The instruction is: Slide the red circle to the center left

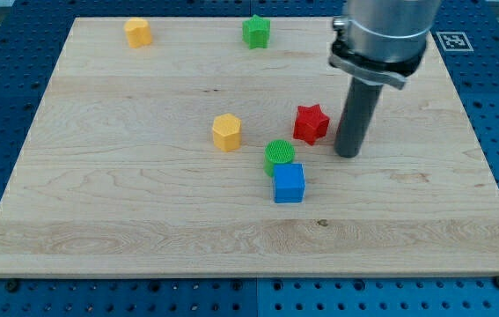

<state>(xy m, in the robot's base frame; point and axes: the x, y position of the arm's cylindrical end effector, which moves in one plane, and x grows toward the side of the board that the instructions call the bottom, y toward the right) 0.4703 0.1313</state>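
Pale wooden desk (99, 202) over blue pegboard. Carried no hand, only a rod: nothing to spread or pinch. Rested my tip (348, 154) just right of red star-shaped block (311, 123), right of centre. Judged best: push squarely leftward, skirting yellow block (227, 132).

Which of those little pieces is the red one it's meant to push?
Start at the pale wooden board and find my tip, right of centre. Just to its left sits the red star-shaped block, the only red piece; its nearest neighbour, the green round block, lies below-left.
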